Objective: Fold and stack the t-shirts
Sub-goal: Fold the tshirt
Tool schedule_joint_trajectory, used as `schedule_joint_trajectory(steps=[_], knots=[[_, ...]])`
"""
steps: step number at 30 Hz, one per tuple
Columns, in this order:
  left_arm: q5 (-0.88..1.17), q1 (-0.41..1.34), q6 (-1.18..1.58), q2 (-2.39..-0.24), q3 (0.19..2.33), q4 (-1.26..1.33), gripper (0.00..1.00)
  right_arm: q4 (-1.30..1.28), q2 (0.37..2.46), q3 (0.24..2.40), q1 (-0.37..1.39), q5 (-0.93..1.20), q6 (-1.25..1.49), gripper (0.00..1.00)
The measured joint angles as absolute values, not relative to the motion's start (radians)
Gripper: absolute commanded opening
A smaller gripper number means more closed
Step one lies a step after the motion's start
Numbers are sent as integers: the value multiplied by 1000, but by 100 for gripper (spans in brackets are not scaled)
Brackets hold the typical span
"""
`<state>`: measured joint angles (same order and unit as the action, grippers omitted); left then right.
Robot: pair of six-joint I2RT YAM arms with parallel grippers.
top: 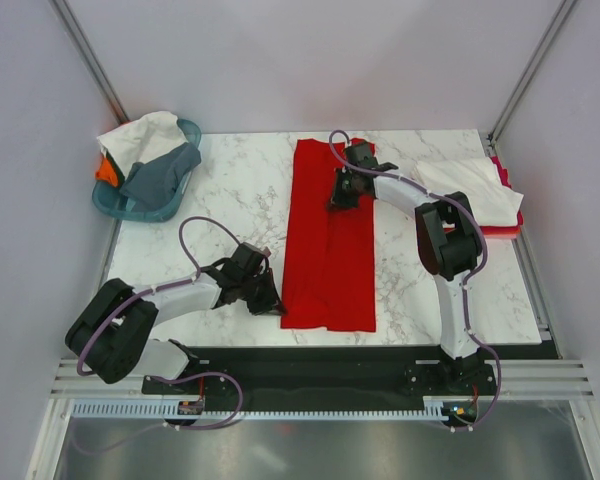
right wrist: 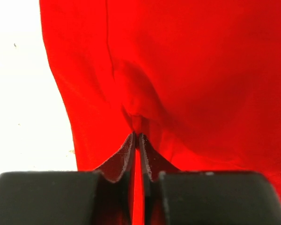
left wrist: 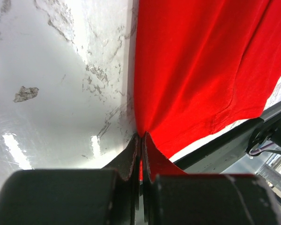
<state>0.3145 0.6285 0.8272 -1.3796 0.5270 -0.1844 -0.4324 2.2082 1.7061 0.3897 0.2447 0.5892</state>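
Note:
A bright red t-shirt (top: pixel 330 250) lies as a long, lengthwise-folded strip down the middle of the marble table (top: pixel 230 180). My left gripper (top: pixel 277 305) sits at the strip's near left edge. In the left wrist view its jaws (left wrist: pixel 141 136) are pinched on the red cloth (left wrist: pixel 201 70). My right gripper (top: pixel 337 203) rests on the strip's far right part, its jaws (right wrist: pixel 136 136) nipping a small pucker of the red fabric (right wrist: pixel 201 70). A folded white t-shirt (top: pixel 470 188) lies on a folded red one (top: pixel 508 226) at the table's right edge.
A teal basket (top: pixel 145 208) at the far left corner holds a white tee (top: pixel 140 135), a grey one (top: pixel 162 172) and an orange one (top: pixel 105 170). Pale walls enclose the table. A black strip (top: pixel 320 358) runs along the near edge.

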Motion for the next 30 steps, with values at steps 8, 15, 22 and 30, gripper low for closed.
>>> schedule_joint_trajectory(steps=[8, 15, 22, 30], knots=[[327, 628, 826, -1381, 524, -185, 7, -418, 2201, 1644, 389, 204, 576, 46], [343, 629, 818, -1380, 524, -185, 20, -396, 2024, 1468, 393, 201, 564, 44], [342, 629, 797, -1314, 524, -217, 37, -373, 1703, 1192, 484, 180, 551, 47], [342, 628, 781, -1280, 522, -242, 38, -348, 1513, 908, 768, 121, 599, 46]])
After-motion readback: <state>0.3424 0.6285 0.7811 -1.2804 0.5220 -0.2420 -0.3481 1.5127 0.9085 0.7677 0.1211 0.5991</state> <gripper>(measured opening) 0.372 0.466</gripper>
